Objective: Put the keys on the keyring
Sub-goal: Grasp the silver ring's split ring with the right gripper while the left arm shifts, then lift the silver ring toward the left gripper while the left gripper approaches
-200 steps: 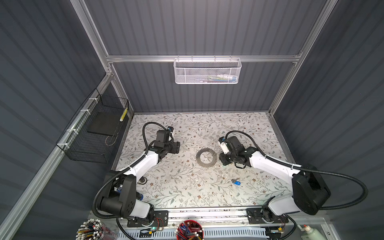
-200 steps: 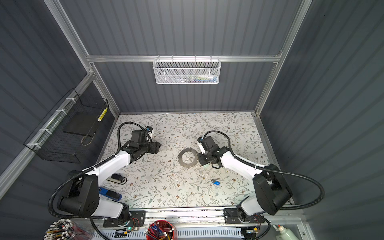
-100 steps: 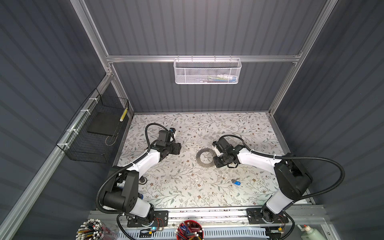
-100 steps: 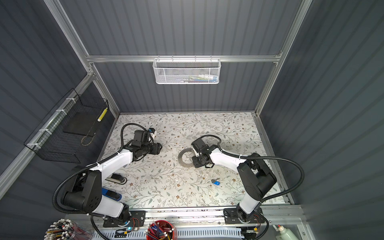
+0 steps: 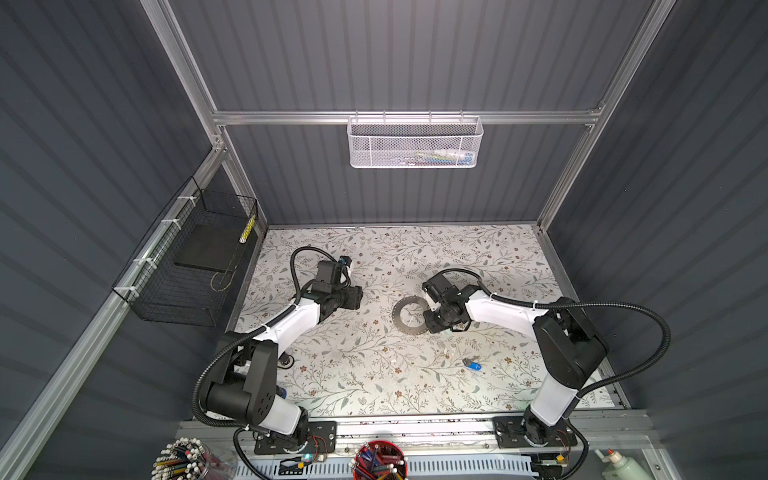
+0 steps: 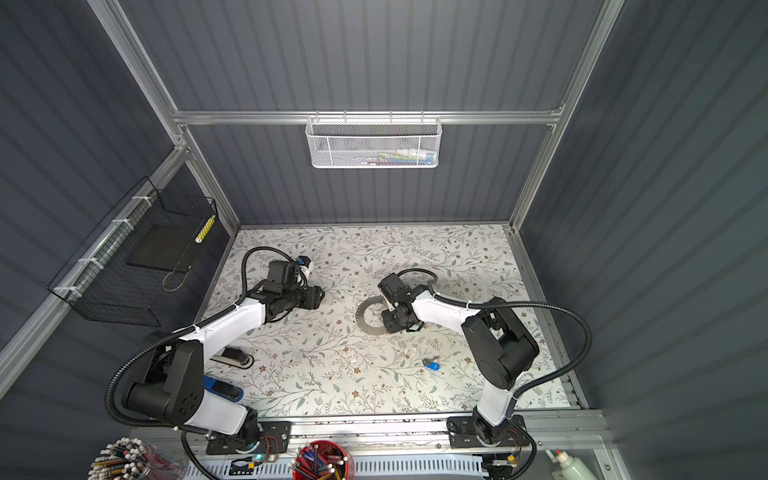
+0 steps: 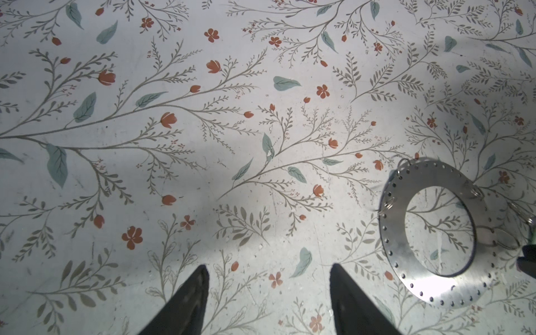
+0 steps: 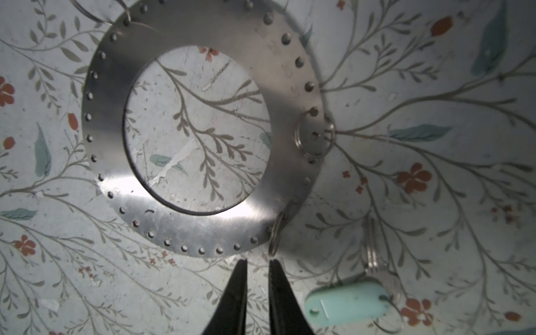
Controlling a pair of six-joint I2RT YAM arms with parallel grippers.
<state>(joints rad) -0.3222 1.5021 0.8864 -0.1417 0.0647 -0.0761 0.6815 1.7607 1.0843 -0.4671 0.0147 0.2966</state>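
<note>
The large flat grey metal keyring (image 5: pixel 409 316), its band pierced round the rim with small holes, lies flat at the centre of the flower-printed table (image 5: pixel 374 386), probably so its edge can be reached from either side. The right gripper (image 8: pixel 256 264) sits low at the ring's 4 o'clock edge in both top views. Its fingers are drawn nearly together, with only a slim gap and nothing between them. The tips point at a small wire split ring (image 8: pixel 277 232) standing off the band, which looks like the loop it means to pinch. The small silvery key with the pale mint-green tag (image 8: pixel 346 301) rests on the table just beside those fingers, off the ring. The silvery key with the bright blue tag (image 5: pixel 473 366) lies well apart at about 4 o'clock from the ring, also loose. The left gripper (image 7: pixel 266 269) hangs at the ring's 9 o'clock, well apart from it. Its jaws are spread wide over bare table and hold nothing, and I judge it is waiting to steady the ring. Compared with a second ago, the right gripper has moved from beside the ring's 3 o'clock side in over its edge, and its jaws have narrowed. Its elbow has also swung inward. The keyring, the blue-tagged key and the left arm sit much as they did.
</note>
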